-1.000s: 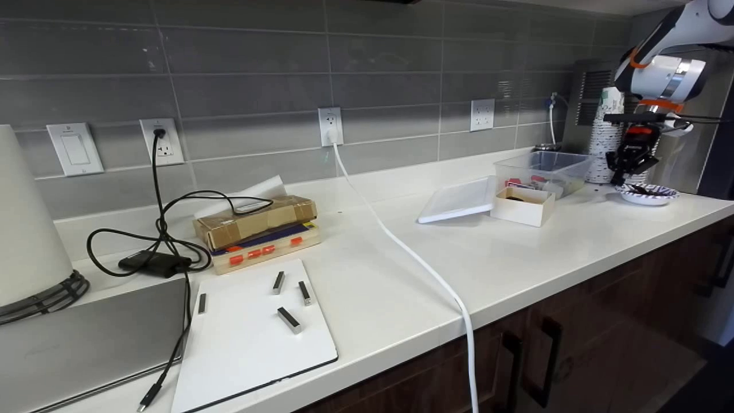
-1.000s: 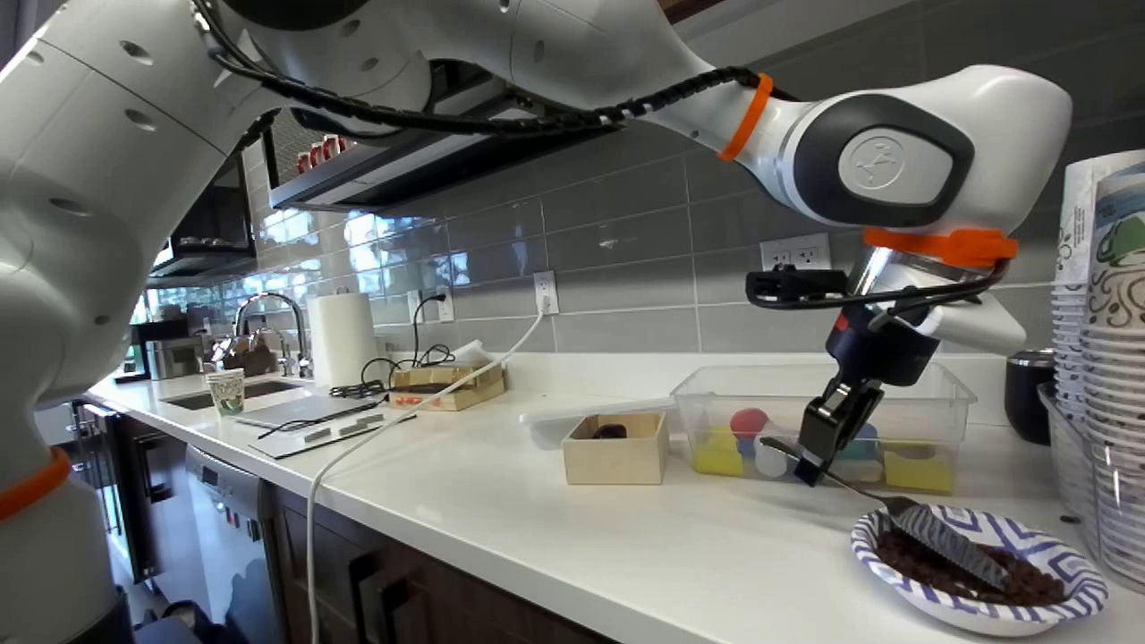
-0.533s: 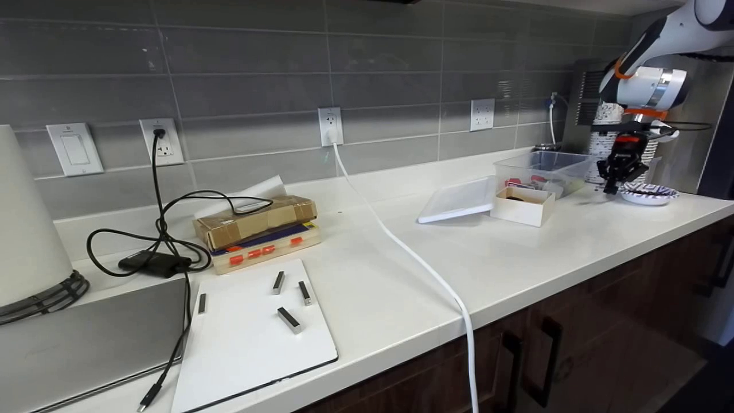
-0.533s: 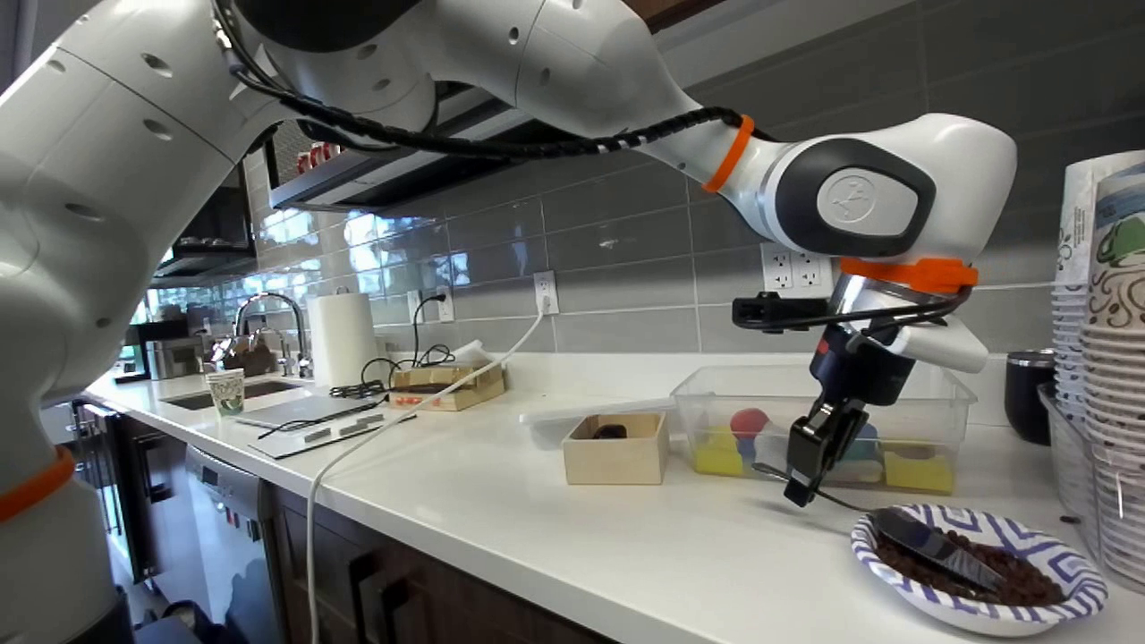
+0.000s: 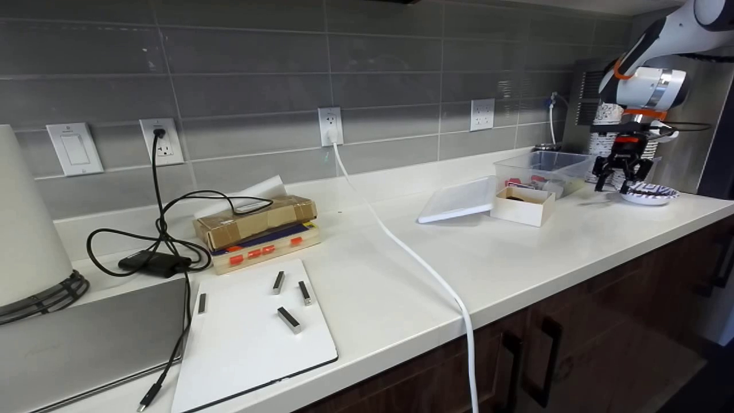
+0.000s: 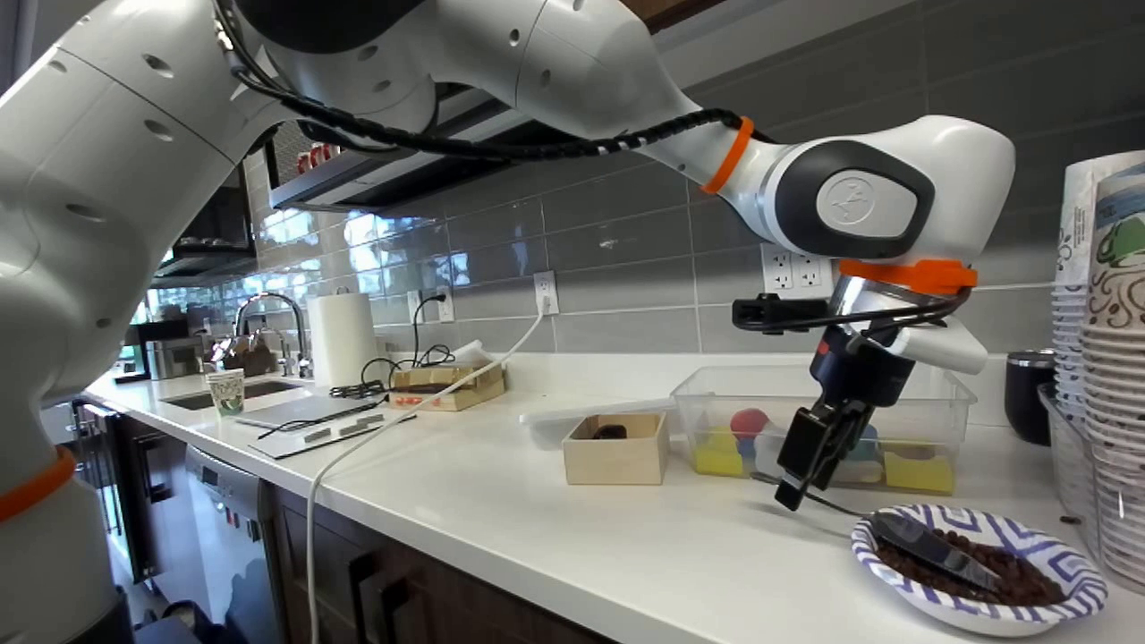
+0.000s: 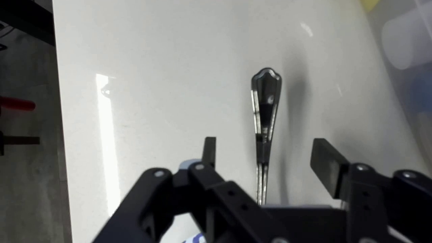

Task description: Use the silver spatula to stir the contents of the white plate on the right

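The silver spatula (image 6: 935,547) lies with its blade on brown bits in the white plate (image 6: 1048,556), which has a purple pattern and stands at the right of the counter. Its thin handle (image 7: 266,101) sticks out over the rim, raised off the counter with a shadow beside it. My gripper (image 7: 265,148) is open, one finger on each side of the handle and apart from it in the wrist view. In both exterior views the gripper (image 5: 612,189) hangs just beside the plate (image 5: 649,199), low over the counter. The lower handle is hidden behind the gripper in the wrist view.
Behind the gripper stands a clear bin (image 6: 742,394) with coloured things inside. A small wooden box (image 6: 615,461) is next to it. Stacked paper cups (image 6: 1116,394) rise beyond the plate. The counter's front edge (image 7: 62,135) runs along the left in the wrist view.
The arm has come down and away from the cups, and the blade has turned flatter in the plate. Within the last half second the jaws have opened and let go of the handle.
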